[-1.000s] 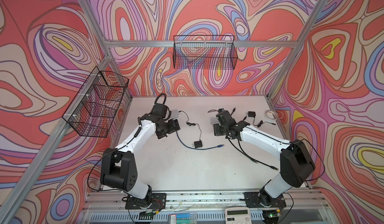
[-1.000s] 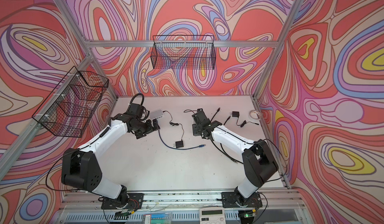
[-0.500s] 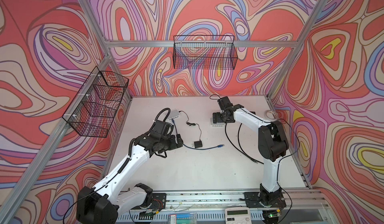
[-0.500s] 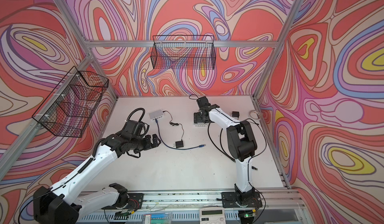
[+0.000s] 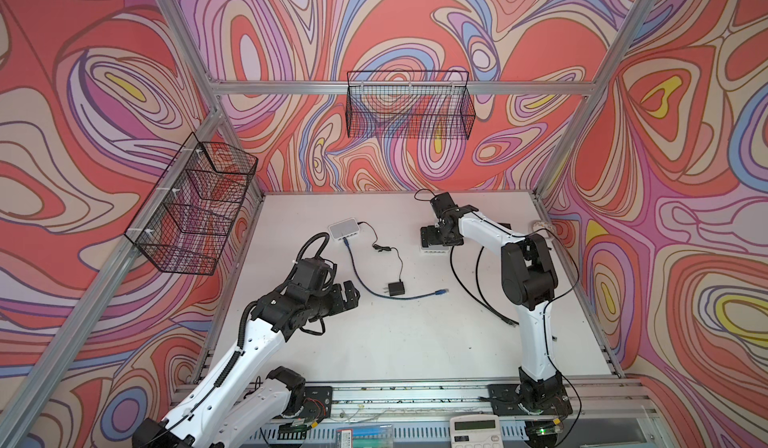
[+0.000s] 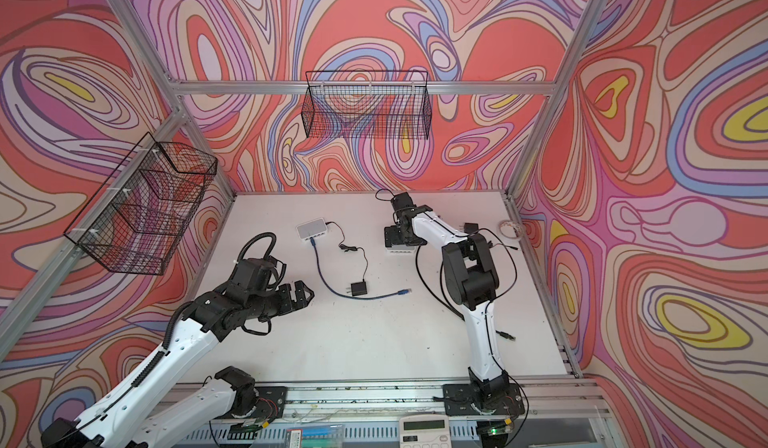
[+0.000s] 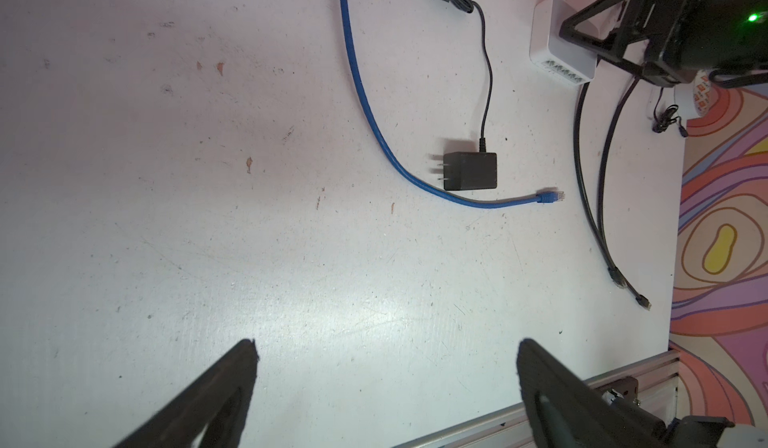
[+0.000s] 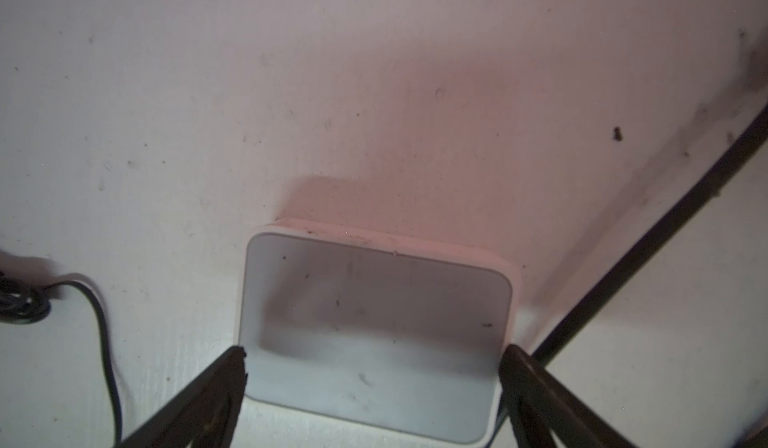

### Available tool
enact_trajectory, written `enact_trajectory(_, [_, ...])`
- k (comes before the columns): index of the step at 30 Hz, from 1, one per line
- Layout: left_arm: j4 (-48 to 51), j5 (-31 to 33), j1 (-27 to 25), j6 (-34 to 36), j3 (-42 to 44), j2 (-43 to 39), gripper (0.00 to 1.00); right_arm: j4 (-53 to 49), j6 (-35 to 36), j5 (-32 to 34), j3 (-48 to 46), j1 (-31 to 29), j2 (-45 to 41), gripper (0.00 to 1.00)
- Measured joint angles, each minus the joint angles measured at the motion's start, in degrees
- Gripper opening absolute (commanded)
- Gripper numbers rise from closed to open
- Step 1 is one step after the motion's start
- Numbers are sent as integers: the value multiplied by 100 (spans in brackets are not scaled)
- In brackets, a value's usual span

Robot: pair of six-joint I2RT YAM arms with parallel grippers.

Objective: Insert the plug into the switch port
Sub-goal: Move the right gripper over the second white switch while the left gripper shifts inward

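Right claw point(image 8: 374, 350) spread astride smooth rounded white switch point(image 8: 374, 300), scuffed tabletop point(image 8: 166, 93)

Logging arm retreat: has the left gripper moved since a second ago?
Yes. The left gripper backed away from the blue-cabled switch toward the near table edge.

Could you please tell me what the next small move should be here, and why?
Probably move the left tool over to the free blue plug and lower it around the plug. The plug lies ungripped on the table, the left tool is open and empty, and the right tool sits open at the white switch.
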State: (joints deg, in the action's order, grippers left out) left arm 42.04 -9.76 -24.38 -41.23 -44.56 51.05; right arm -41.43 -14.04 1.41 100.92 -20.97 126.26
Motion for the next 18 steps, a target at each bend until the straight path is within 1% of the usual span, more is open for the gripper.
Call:
enact_trajectory(5, [26,-2,0,-72,68,-125,100,-7,26,-221,55,15,33,99])
enact_trajectory(10, [22,-24,0,-107,120,-74,100,160,28,-544,11,39,22,98])
enact_trajectory(14, [-13,-48,0,-138,164,46,100,402,28,-772,-216,52,-105,98])
enact_trajectory(18, [-52,-72,0,-146,173,151,100,654,7,-848,-754,83,-450,98])
